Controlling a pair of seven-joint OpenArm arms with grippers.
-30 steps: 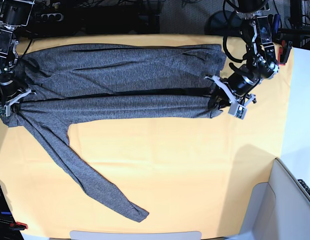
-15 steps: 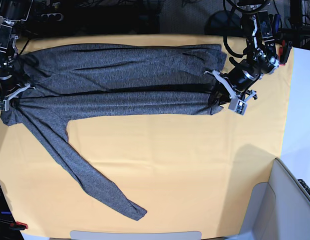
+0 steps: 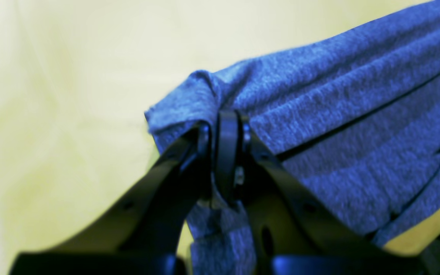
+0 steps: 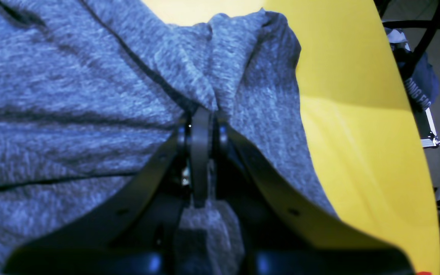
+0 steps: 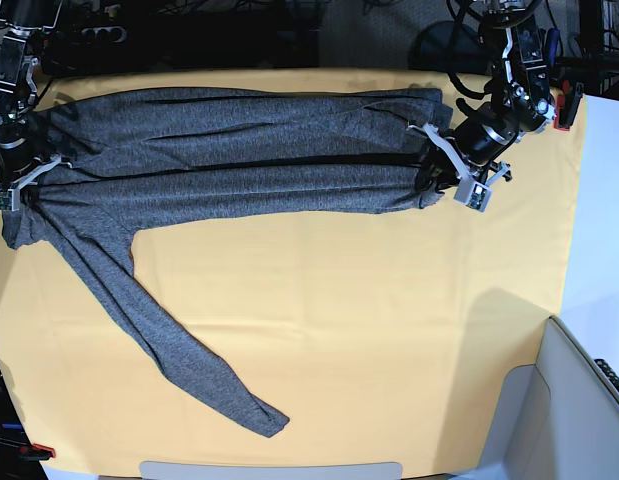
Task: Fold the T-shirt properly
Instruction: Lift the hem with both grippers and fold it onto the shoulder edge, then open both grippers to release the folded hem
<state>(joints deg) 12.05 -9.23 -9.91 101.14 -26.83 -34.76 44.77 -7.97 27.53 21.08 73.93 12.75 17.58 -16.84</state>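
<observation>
The T-shirt (image 5: 229, 150) is a charcoal-grey long-sleeved knit, stretched across the far half of the yellow-orange tablecloth (image 5: 369, 320). Its near edge is lifted into a long fold between the two grippers. One sleeve (image 5: 179, 345) trails diagonally toward the front edge. On the right of the base view, my left gripper (image 5: 436, 178) is shut on a bunched corner of the shirt (image 3: 204, 95). At the far left my right gripper (image 5: 19, 185) is shut on the other end, with fabric (image 4: 220, 76) gathered at its closed tips (image 4: 201, 122).
A grey-white bin (image 5: 579, 410) stands at the front right corner. Cables and dark equipment (image 5: 189, 30) line the back beyond the cloth. A red clamp (image 5: 563, 108) sits at the cloth's back right edge.
Both grippers have carried the shirt's lifted edge toward the back, narrowing the gap to the upper layer. The trailing sleeve has slid slightly left and back.
</observation>
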